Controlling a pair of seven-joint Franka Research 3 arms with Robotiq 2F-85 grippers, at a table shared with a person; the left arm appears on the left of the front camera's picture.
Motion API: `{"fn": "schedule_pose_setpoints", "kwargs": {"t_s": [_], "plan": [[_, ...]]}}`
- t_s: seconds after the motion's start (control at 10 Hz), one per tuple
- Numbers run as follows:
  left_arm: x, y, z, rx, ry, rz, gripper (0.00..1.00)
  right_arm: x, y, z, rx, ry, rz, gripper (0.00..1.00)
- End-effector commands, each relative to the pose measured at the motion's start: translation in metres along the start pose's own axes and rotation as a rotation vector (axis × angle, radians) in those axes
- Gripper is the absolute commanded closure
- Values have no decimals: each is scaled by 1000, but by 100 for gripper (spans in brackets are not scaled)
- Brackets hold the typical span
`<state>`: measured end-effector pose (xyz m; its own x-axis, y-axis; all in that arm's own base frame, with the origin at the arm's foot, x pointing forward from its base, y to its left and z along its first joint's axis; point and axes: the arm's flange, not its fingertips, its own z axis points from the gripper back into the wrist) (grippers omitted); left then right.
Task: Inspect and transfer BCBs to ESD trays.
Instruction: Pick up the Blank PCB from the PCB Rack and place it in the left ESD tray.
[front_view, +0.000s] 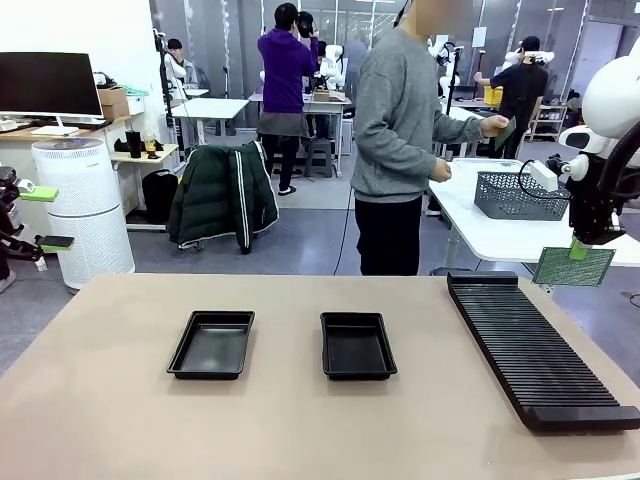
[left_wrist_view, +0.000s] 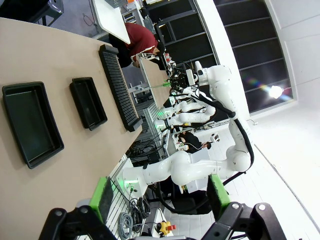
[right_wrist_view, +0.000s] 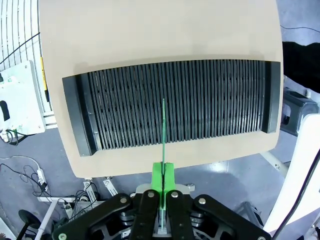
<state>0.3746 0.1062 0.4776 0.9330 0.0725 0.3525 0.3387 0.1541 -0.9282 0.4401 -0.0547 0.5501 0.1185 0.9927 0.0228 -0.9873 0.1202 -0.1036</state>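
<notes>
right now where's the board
Front view, far right: the board hangs pinched in the right gripper, over the rack.

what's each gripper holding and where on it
Right gripper pinches a BCB by its top edge; left gripper is open, holding nothing.

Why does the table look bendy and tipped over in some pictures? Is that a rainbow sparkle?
Left wrist view: the camera is rolled, so the table stands sideways; a bright light flares rainbow-coloured on the dark window. Right wrist view: the wide lens bows the table's edges. Front view: even light, straight edges, a soft sheen in the ESD trays.
</notes>
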Motion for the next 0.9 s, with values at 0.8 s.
{"fn": "schedule_pose_setpoints", "kwargs": {"t_s": [0.8], "plan": [[0,-1,0,-2,-1,-2,0,14,10,3,-17,-41,-59,98]]}}
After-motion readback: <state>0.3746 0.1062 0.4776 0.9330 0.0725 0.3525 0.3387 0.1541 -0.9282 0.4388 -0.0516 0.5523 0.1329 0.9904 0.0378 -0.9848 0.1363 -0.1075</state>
